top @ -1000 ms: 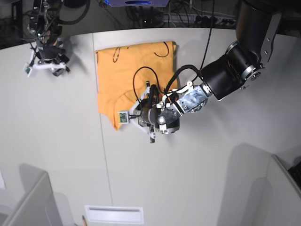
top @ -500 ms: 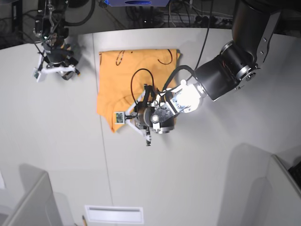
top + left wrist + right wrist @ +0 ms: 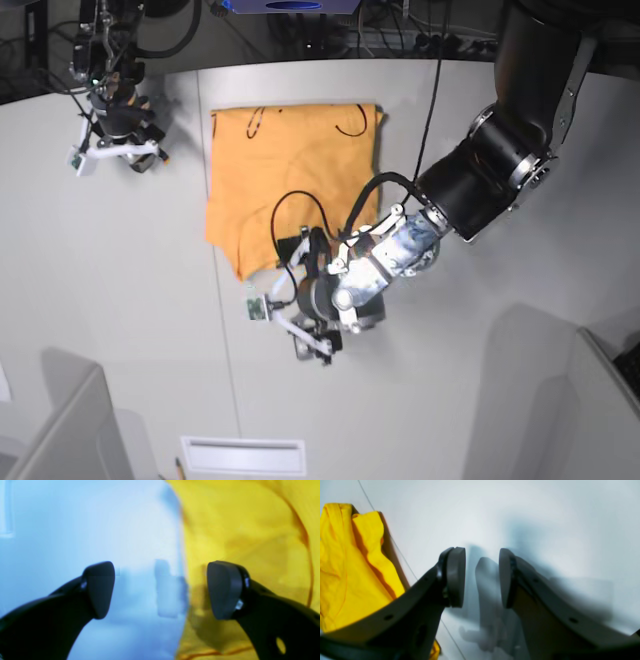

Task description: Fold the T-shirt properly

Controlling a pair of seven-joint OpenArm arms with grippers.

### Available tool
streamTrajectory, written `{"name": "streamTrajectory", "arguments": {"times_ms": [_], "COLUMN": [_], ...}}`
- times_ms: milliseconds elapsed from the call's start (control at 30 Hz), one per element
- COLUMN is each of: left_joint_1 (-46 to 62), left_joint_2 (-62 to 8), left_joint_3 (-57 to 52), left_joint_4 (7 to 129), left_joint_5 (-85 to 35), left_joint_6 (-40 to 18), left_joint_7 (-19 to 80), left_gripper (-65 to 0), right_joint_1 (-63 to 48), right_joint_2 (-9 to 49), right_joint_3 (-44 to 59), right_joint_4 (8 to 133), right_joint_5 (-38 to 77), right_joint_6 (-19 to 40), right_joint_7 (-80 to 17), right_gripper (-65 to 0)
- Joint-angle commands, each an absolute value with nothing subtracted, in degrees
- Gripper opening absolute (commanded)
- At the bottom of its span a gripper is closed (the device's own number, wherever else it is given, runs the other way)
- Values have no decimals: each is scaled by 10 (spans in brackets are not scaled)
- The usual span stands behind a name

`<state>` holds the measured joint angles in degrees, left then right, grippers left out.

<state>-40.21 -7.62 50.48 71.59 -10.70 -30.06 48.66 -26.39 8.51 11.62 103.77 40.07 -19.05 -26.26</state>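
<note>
The orange-yellow T-shirt (image 3: 290, 180) lies folded into a rough rectangle at the back middle of the white table (image 3: 130, 300), with thin black print marks along its far edge. My left gripper (image 3: 300, 335) hangs just off the shirt's front edge. In the left wrist view it (image 3: 160, 590) is open and empty, one finger (image 3: 223, 590) over the shirt (image 3: 245, 530) and the other over bare table. My right gripper (image 3: 115, 150) is left of the shirt. In the right wrist view it (image 3: 480, 577) is narrowly open and empty, with the shirt (image 3: 347, 567) at the left.
A table seam (image 3: 225, 340) runs front to back past the shirt's left edge. Grey partitions stand at the front left (image 3: 60, 430) and front right (image 3: 560, 400). A white slotted plate (image 3: 243, 455) sits at the front edge. Cables lie behind the table.
My left gripper has drawn back from the shirt's front right part toward the table's front and now sits off the cloth. My right gripper shifted slightly toward the front and right a second ago, then held still.
</note>
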Motion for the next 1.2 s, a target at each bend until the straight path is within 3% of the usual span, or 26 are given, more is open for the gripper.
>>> {"name": "streamTrajectory", "arguments": {"times_ms": [0,33,100,167,233,267,400,533,633,800,867,1033,1167], "left_joint_1": [-411,-397,-357,-307,-242,-206,-74,36,144,345,411,548,624], "left_joint_2": [-74,-76,-79,-87,-114,-129,-175,-196,-225,-294,-303,-299,-301], "left_joint_3": [461,420,341,275,220,196,102,22,-10,-26,-42,-92,-67], "left_joint_4": [745,771,826,891,967,1007,1122,1140,1139,1138,1138,1137,1115], "left_joint_5": [-107,-107,-104,-95,-77,-67,-49,-49,-49,-44,-44,-44,-43], "left_joint_6": [-297,-297,-297,-297,-297,-297,-297,-297,-297,-297,-295,-296,-296], "left_joint_7": [480,480,480,480,480,480,474,436,330,35,-39,-62,-62], "left_gripper": [-97,-102,-186,-341,-545,-650,-650,-650,-650,-650,-650,-650,-650], "right_joint_1": [-263,-263,-263,-265,-269,-273,-280,-305,-343,-415,-451,-558,-607], "right_joint_2": [92,95,107,111,112,112,108,110,111,116,116,116,116], "right_joint_3": [121,121,122,122,123,128,145,146,146,154,157,153,146], "right_joint_4": [1046,1046,1046,1047,1050,1050,1055,1102,1141,1155,1156,1156,1149], "right_joint_5": [399,399,399,399,399,399,403,403,403,403,403,404,401], "right_joint_6": [-189,-189,-189,-189,-189,-189,-189,-189,-189,-189,-189,-189,-188], "right_joint_7": [-250,-249,-248,-247,-247,-247,-247,-247,-248,-251,-251,-251,-262], "right_gripper": [-437,-437,-441,-500,-638,-650,-650,-650,-650,-650,-650,-650,-650]}}
